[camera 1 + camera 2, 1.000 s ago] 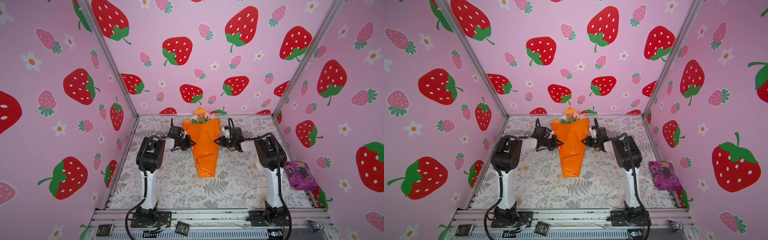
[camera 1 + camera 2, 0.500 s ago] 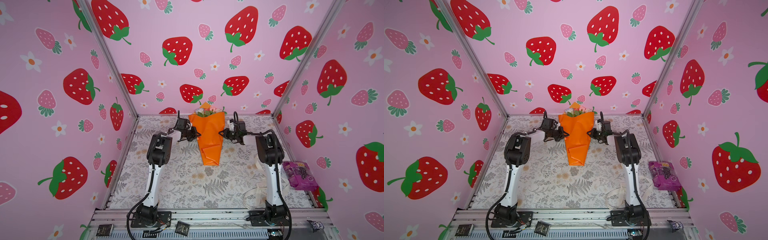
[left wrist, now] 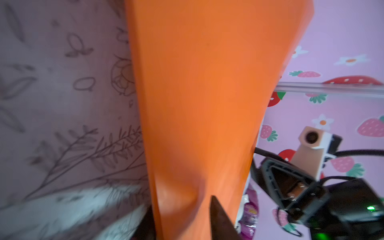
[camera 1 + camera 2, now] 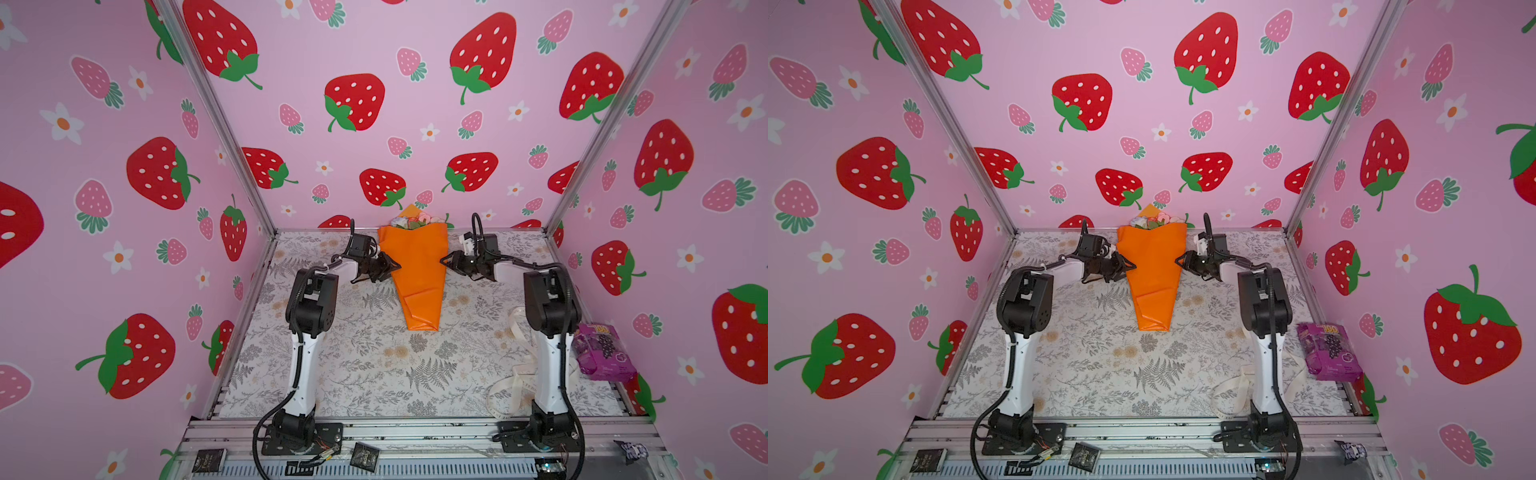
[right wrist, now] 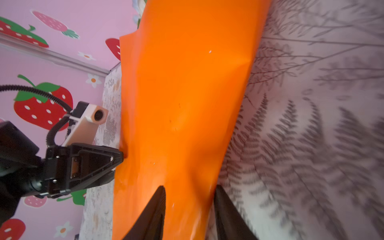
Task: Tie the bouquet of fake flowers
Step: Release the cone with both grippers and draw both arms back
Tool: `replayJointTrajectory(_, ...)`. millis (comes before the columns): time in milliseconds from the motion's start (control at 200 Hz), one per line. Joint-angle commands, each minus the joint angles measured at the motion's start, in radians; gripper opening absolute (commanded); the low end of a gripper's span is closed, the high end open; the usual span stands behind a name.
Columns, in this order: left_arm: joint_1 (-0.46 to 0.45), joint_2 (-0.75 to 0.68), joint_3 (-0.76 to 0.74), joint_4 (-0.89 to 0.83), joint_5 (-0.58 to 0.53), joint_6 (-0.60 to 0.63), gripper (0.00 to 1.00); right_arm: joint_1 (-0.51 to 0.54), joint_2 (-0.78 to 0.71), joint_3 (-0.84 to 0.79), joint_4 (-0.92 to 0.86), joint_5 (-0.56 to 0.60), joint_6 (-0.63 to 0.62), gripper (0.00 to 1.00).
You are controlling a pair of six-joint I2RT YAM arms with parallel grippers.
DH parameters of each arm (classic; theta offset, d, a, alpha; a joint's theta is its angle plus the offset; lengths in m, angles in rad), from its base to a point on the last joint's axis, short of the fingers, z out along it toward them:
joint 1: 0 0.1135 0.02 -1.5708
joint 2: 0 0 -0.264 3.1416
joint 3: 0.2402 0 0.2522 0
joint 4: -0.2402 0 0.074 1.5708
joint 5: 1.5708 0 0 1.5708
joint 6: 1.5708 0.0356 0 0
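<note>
One bouquet: bouquet of fake flowers (image 4: pixel 415 270) lies flat on the bench (image 4: pixel 374 365), at the middle of the far edge.
Jaws: left gripper (image 4: pixel 395 266) and right gripper (image 4: pixel 444 262) both released, parted astride its opposite sides.

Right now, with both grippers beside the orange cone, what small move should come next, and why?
Probably pull the right gripper back toward the cream ribbon: the bouquet lies untied, its jaws stand open, and the ribbon lies loose by that arm's base.
</note>
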Motion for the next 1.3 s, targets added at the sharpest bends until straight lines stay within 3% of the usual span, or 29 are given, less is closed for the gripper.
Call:
replayJointTrajectory(0, 0.022, -0.123, -0.111, 0.039, -0.017, 0.014, 0.52, -0.043, -0.184, -0.094, -0.094, 0.1, -0.071, 0.47)
replayJointTrajectory(215, 0.028, -0.401, -0.458, 0.071, -0.064, 0.067, 0.55, -0.103, -0.614, -0.49, -0.213, 0.446, -0.057, 0.51)
replayJointTrajectory(400, 0.019, -0.675, -0.692, 0.047, -0.114, 0.108, 0.55, -0.22, -0.855, -0.794, -0.305, 0.505, -0.019, 0.51)
replayJointTrajectory(515, -0.006, -0.825, -0.767, -0.018, -0.142, 0.15, 0.55, -0.228, -0.957, -0.848, -0.433, 0.476, 0.043, 0.49)
replayJointTrajectory(665, -0.059, -0.968, -0.854, -0.067, -0.192, 0.155, 0.55, -0.076, -1.13, -0.929, -0.538, 0.518, 0.215, 0.46)
replayJointTrajectory(785, -0.077, -1.036, -0.906, -0.071, -0.223, 0.144, 0.54, 0.14, -1.162, -0.933, -0.682, 0.624, 0.329, 0.44)
replayJointTrajectory(920, -0.077, -1.06, -0.908, -0.111, -0.239, 0.155, 0.54, 0.404, -1.231, -0.88, -0.874, 0.749, 0.545, 0.45)
replayJointTrajectory(1040, -0.079, -1.074, -0.917, -0.103, -0.238, 0.16, 0.54, 0.614, -1.192, -0.854, -0.991, 0.805, 0.695, 0.47)
replayJointTrajectory(1150, -0.077, -1.07, -0.889, -0.149, -0.253, 0.19, 0.54, 0.733, -1.155, -0.878, -1.013, 0.824, 0.793, 0.49)
replayJointTrajectory(1296, -0.077, -1.09, -0.899, -0.158, -0.257, 0.197, 0.55, 0.794, -1.134, -0.89, -0.999, 0.819, 0.829, 0.49)
